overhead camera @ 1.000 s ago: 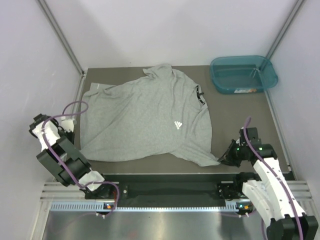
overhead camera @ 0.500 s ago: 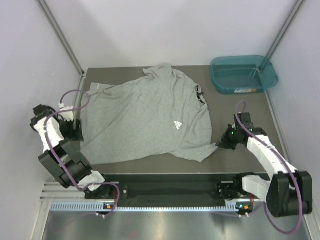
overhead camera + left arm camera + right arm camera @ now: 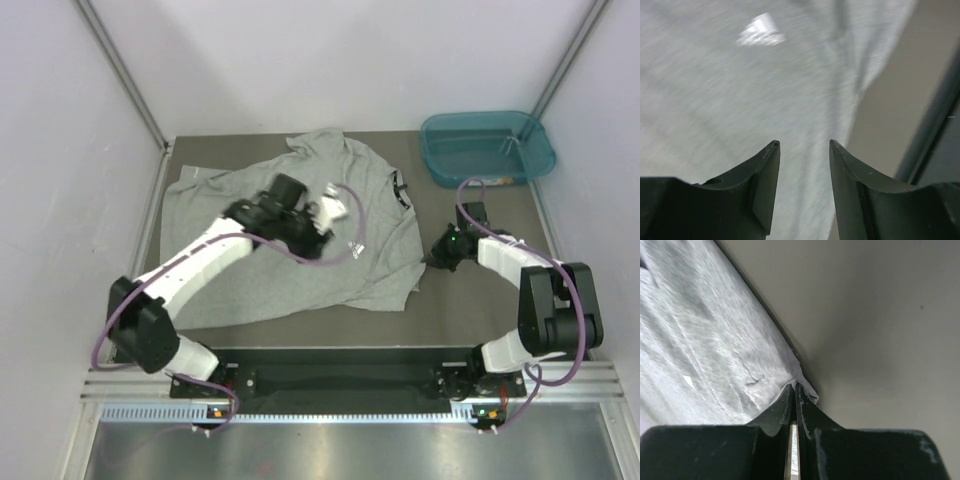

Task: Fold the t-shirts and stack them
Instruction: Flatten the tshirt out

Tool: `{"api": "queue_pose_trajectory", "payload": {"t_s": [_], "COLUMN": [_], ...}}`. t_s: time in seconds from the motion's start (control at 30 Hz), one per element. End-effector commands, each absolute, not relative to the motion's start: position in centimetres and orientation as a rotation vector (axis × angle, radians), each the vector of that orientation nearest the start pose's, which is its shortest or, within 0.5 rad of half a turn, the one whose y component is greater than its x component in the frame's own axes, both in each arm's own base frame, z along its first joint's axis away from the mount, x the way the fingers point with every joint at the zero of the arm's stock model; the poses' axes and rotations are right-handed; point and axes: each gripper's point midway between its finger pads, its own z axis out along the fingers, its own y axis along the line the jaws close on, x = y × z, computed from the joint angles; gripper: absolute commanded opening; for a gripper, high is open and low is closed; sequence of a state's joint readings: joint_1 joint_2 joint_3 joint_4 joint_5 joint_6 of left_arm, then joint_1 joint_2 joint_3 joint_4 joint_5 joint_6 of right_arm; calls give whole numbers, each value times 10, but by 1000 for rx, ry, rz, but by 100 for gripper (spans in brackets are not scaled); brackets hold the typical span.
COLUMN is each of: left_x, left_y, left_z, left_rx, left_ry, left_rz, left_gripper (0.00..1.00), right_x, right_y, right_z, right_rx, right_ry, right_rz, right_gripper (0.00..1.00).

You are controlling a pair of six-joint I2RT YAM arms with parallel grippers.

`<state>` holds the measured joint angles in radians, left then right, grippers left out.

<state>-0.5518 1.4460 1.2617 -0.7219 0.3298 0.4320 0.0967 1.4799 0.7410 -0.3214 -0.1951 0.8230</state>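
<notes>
Top view: grey t-shirt [image 3: 270,280] spread flat mid-desk [image 3: 480,310]; teal tub [image 3: 487,148] far right corner. Left gripper [image 3: 322,222] over chest; right gripper [image 3: 438,256] at shirt's right edge, likely holding it taut for fold.

Left wrist: jaws apart, empty, above fabric near logo [image 3: 760,36].

Right wrist: jaws pinched shut on hem corner.

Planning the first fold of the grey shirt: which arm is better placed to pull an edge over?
Right. The right gripper is pinched shut on the t-shirt at its side edge. The left gripper hovers open above the chest, holding nothing.
</notes>
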Motion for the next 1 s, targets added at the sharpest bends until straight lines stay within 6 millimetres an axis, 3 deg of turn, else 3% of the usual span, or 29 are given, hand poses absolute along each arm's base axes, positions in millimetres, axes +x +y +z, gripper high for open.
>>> {"api": "queue_pose_trajectory", "payload": {"t_s": [0.0,0.07,0.1,0.2,0.27,0.3,0.43,0.63,0.97], "left_x": [238,220,205,174,157,160,148,162,153], "left_y": [-289,-312,-338,-374,-400,-414,-428,-440,-451], "left_z": [164,150,149,122,103,101,73,63,32], "left_rx": [1478,1569,1630,1742,1802,1793,1827,1802,1866], "left_ry": [2022,1972,1881,1791,1692,1626,1535,1446,1411], "left_rz": [-610,-627,-651,-680,-690,-673,-661,-611,-653], "left_gripper": [49,49,49,49,49,49,52,53,42], "right_x": [332,331,327,325,322,318,306,291,287], "right_y": [96,99,101,112,116,115,107,101,96], "right_z": [53,56,52,47,45,41,37,34,35], "right_rx": [895,887,892,896,904,921,935,934,920], "right_ry": [2445,2431,2442,2454,2461,2467,2480,2489,2487], "right_rz": [587,613,634,719,751,743,673,628,597], "right_gripper": [0,0,0,0,0,0,0,0,0]}}
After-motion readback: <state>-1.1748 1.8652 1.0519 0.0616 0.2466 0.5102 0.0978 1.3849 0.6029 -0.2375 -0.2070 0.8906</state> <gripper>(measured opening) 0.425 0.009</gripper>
